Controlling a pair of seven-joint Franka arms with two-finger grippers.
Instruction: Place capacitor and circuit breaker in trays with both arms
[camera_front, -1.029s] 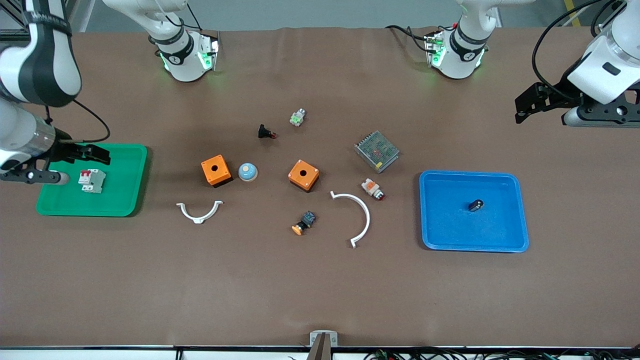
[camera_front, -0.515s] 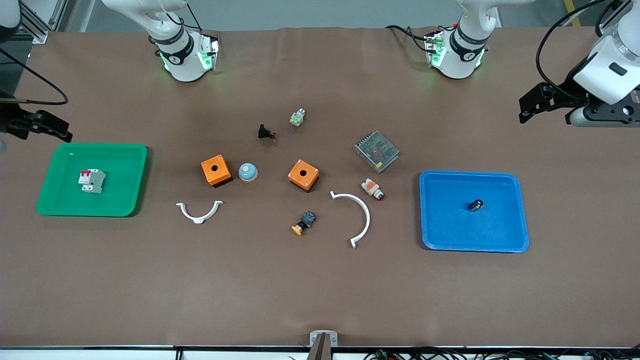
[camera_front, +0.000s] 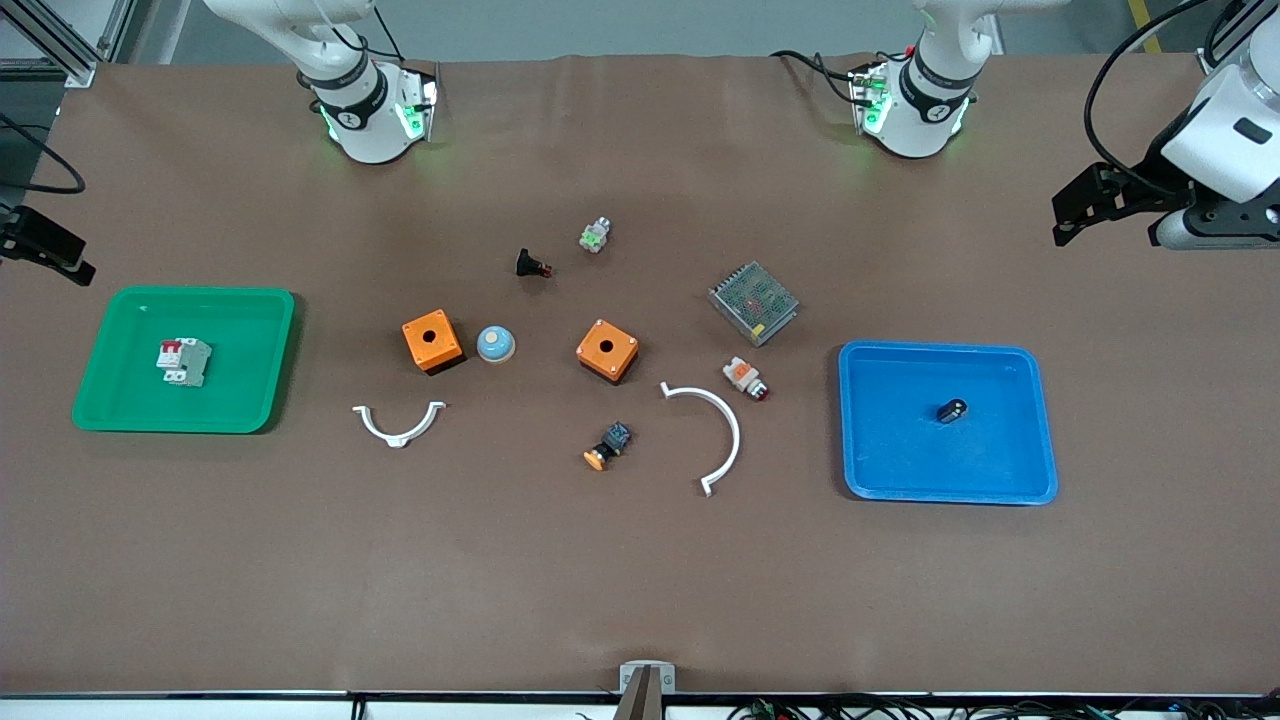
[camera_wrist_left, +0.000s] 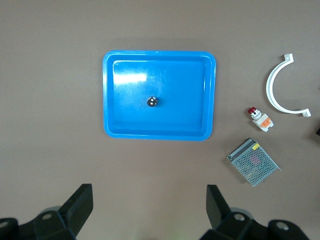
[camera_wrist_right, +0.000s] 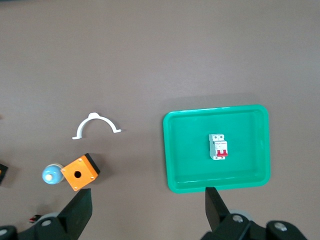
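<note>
Blue tray (camera_front: 1040, 420) at the left arm's end of the table holds the capacitor (camera_front: 952, 410); the left wrist view alone shows its black end face (camera_wrist_left: 152, 101) with white dots. The right wrist view makes plain the breaker's (camera_wrist_right: 218, 146) red lever, in the green tray (camera_front: 250, 400) at the right arm's end. Both claws are spread wide and empty: the left gripper (camera_wrist_left: 149, 212) over bare table, the right gripper (camera_wrist_right: 148, 212) just off the green tray's edge.

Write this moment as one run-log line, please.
circuit breaker: in green tray | capacitor: in blue tray | left hand: open | right hand: open
</note>
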